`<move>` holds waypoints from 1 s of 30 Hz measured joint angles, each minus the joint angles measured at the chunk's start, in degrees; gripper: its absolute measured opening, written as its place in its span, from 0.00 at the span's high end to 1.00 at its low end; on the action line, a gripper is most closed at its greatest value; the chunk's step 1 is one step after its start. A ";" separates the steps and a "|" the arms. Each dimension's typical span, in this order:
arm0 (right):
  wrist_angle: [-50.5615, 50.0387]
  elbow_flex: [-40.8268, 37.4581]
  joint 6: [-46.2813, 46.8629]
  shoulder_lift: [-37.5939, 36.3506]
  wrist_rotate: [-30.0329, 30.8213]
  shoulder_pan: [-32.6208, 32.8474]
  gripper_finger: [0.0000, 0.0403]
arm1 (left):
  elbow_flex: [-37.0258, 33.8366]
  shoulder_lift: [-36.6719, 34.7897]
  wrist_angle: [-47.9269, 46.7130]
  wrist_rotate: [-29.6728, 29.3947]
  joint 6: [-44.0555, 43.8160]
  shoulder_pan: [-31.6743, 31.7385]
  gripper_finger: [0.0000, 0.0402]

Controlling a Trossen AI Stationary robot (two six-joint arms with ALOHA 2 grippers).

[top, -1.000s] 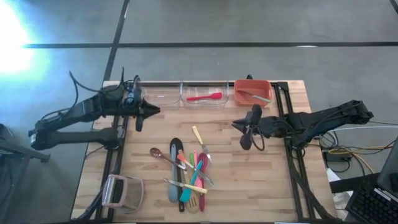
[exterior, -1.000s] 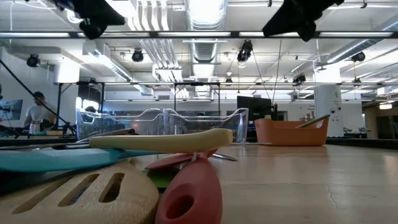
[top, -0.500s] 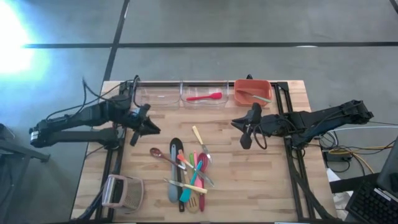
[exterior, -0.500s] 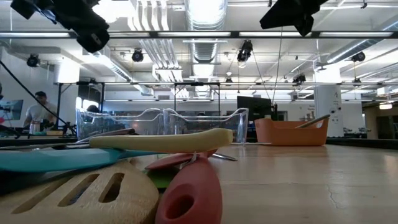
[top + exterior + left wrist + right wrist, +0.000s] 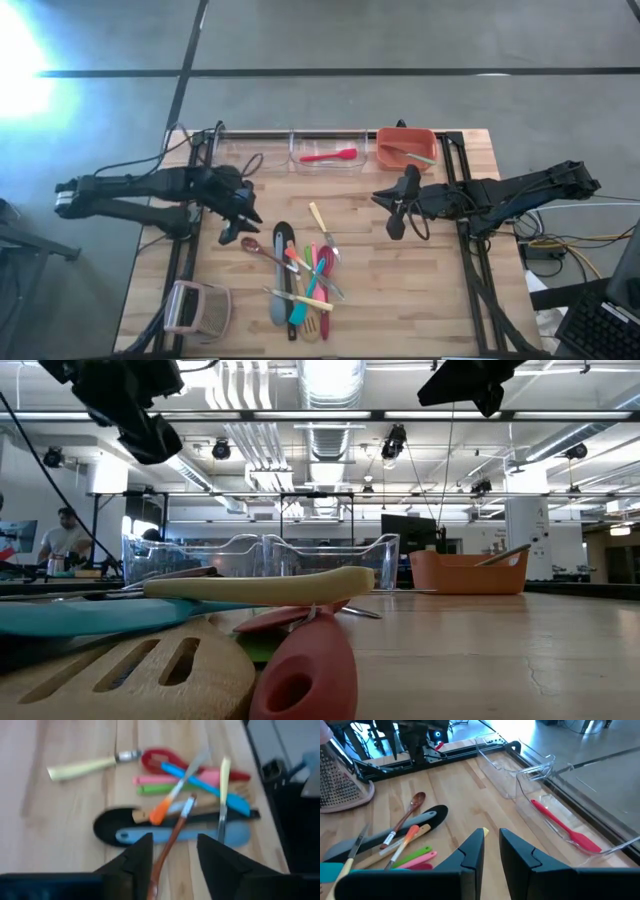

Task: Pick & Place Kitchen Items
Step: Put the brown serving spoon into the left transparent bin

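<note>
Left gripper (image 5: 237, 226) sits left of centre in the high view, above the bowl end of the wooden spoon (image 5: 258, 248), fingers (image 5: 135, 862) spread apart with nothing between them; in the left wrist view the spoon handle runs up through the gap, not gripped. Right gripper (image 5: 397, 214) waits right of centre, near the orange bin (image 5: 384, 150); its fingers (image 5: 472, 851) stand close together with a narrow gap, holding nothing.

Utensil pile lies at lower centre of the high view: black spatula (image 5: 283, 240), grey-blue spatula (image 5: 279, 303), teal spatula (image 5: 305, 300), green utensil (image 5: 309, 262), pink utensil (image 5: 317, 264), red spoon (image 5: 326, 262), orange-handled tool (image 5: 292, 256), cream-handled knife (image 5: 318, 218) just above the pile. One red spatula (image 5: 328, 155) lies in the middle clear bin (image 5: 296, 165); a grey utensil (image 5: 415, 156) rests in the orange bin. Grater (image 5: 192, 307) at lower left of the wooden table (image 5: 430, 290). A person (image 5: 62, 542) at the far left in the low view.
</note>
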 joint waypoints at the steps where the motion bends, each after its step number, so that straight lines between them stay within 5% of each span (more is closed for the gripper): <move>1: -0.01 0.00 0.00 0.00 0.00 0.00 0.87 | 0.16 0.63 -1.26 -0.08 0.60 -0.42 0.57; 30: 0.04 -0.04 -0.46 0.00 0.15 0.00 0.87 | 0.17 19.34 0.88 -13.01 0.55 -15.82 0.54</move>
